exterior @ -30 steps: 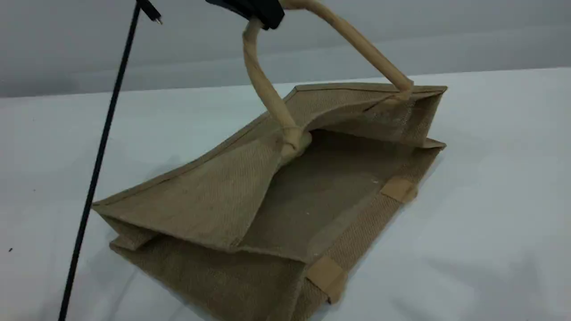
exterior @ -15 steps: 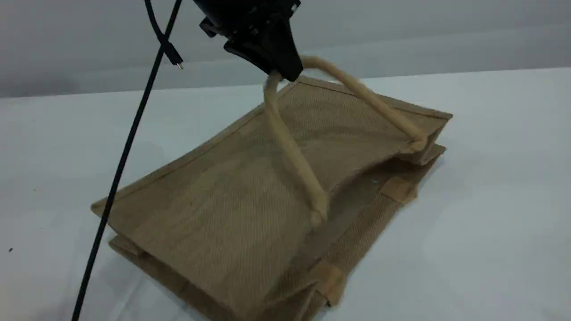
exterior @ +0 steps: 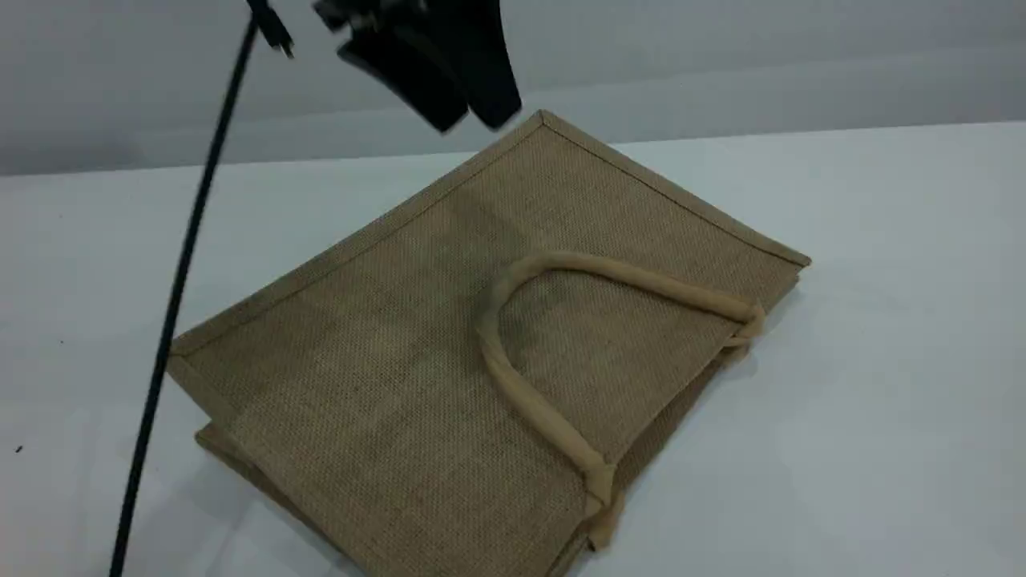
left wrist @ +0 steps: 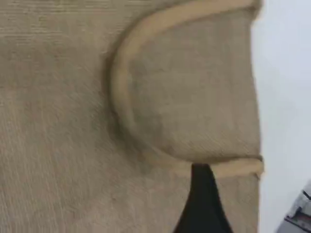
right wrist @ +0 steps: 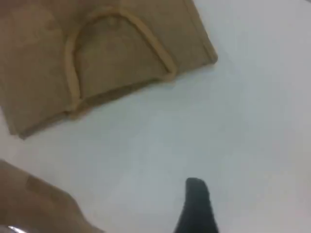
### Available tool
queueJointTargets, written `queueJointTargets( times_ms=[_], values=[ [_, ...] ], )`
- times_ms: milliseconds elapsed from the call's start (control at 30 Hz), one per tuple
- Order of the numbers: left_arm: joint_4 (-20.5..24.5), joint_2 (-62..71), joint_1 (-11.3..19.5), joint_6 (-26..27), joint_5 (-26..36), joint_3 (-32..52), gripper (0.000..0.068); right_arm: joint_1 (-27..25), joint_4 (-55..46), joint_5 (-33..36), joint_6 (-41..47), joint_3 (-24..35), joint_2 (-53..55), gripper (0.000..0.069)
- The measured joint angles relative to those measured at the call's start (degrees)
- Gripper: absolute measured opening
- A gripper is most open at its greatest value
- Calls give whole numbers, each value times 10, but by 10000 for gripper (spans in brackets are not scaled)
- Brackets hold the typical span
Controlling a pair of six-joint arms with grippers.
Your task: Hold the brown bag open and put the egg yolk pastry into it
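Observation:
The brown bag (exterior: 417,369) lies flat and closed on the white table, its beige loop handle (exterior: 641,280) resting on the upper face. My left gripper (exterior: 469,120) hovers above the bag's far corner, blurred, its two black fingers apart with nothing between them. In the left wrist view the handle (left wrist: 121,87) lies flat on the bag (left wrist: 58,145) just beyond my fingertip (left wrist: 201,194). The right wrist view shows the bag (right wrist: 39,73) at upper left and my right fingertip (right wrist: 197,199) over bare table, holding nothing. The egg yolk pastry is out of view.
A black cable (exterior: 184,264) hangs down the left side of the scene. White table (exterior: 882,320) surrounds the bag. A blurred brown shape (right wrist: 34,204) fills the lower left corner of the right wrist view; what it is I cannot tell.
The left gripper lowered the handle, opened and let it go, then rose. The bag's upper side dropped and the mouth fell shut, with the handle now flat on top.

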Motion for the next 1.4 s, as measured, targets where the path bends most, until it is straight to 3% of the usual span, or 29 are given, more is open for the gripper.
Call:
queueJointTargets(
  times_ms=[233, 367, 633, 800, 1100, 1400],
  values=[
    [1, -72, -6, -11, 3, 0, 475, 0, 10, -32, 5, 91, -42, 465],
    [19, -112, -25, -23, 3, 1, 475, 0, 11, -45, 5, 128, -75, 465],
    [134, -176, -92, -100, 4, 1, 475, 0, 29, -47, 5, 136, -145, 465],
    [189, -209, -129, -137, 4, 6, 461, 0, 29, -58, 14, 180, -173, 465],
    [189, -252, -149, -180, 3, 6, 452, 0, 29, -69, 16, 193, -199, 465],
    [186, -298, -193, -191, 3, 26, 452, 0, 29, -67, 16, 194, -198, 465]
  ],
)
